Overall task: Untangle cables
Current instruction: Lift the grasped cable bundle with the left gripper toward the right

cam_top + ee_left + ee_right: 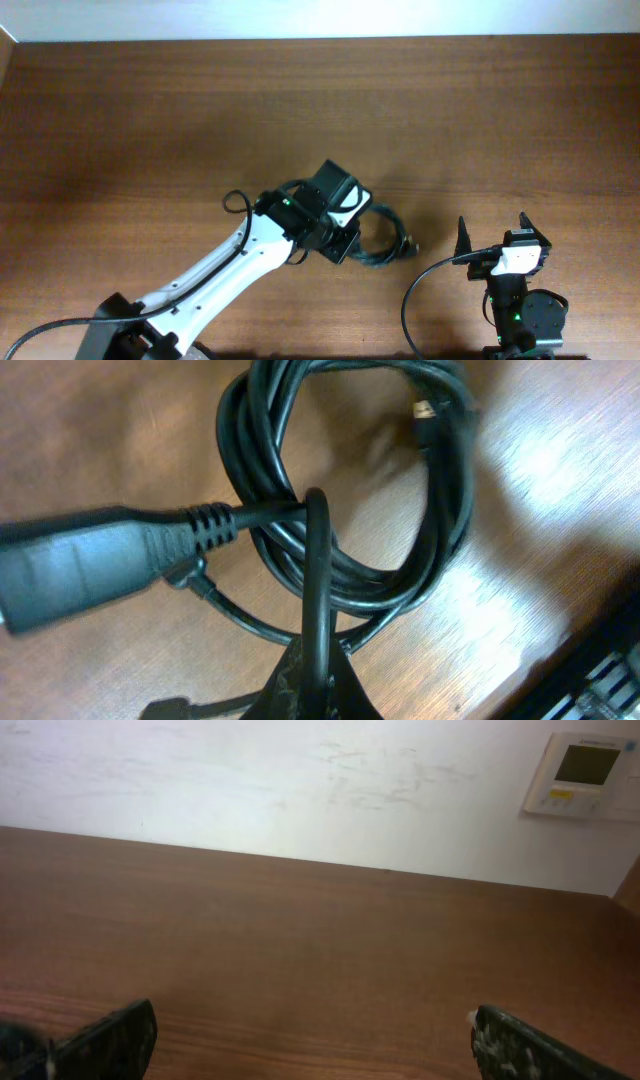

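- Black cables point(388, 243) lie coiled under the left end effector point(314, 660), which is pinched shut on one strand.
- Right end effector point(493, 235), spread wide, sits at their 3 o'clock.

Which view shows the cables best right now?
Left wrist: the cables fill the frame, coiled loops and a plug end clear. Overhead shows only part of the coil beside the left gripper; right wrist shows none, just table and wall with a control panel.
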Controlling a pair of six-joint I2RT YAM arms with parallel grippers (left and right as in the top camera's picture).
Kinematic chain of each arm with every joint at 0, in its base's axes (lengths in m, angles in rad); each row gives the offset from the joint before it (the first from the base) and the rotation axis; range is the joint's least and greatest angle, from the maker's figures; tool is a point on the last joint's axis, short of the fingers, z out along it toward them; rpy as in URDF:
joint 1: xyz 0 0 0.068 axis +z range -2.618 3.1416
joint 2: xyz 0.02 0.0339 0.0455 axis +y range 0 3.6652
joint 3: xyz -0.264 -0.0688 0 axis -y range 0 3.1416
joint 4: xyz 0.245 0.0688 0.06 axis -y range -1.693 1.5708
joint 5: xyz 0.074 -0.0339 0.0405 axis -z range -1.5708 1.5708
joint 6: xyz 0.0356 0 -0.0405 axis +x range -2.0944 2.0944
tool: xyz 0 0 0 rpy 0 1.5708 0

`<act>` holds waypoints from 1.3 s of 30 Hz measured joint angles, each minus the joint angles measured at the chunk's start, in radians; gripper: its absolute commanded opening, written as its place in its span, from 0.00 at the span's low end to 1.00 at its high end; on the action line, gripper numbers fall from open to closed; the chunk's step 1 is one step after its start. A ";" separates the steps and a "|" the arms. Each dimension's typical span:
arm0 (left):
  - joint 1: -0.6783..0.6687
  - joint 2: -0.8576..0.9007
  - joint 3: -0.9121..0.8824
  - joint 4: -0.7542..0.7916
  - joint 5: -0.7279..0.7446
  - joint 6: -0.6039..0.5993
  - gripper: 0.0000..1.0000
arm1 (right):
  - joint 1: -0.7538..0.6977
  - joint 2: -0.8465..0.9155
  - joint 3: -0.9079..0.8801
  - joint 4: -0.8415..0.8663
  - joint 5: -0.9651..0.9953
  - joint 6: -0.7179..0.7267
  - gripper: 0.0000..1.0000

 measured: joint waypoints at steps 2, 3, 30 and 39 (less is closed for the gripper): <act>0.000 -0.006 0.057 -0.029 0.000 0.000 0.00 | 0.000 0.000 0.000 0.000 0.000 0.000 0.99; 0.000 -0.012 0.069 -0.035 0.000 0.000 0.00 | 0.000 0.000 0.000 0.000 0.000 0.000 0.99; 0.000 -0.153 0.084 0.386 0.366 0.023 0.00 | 0.000 0.009 0.709 -0.656 -0.315 0.174 0.99; 0.008 -0.159 0.089 0.288 0.750 0.196 0.00 | 0.000 0.009 0.713 -0.705 -0.619 0.180 0.97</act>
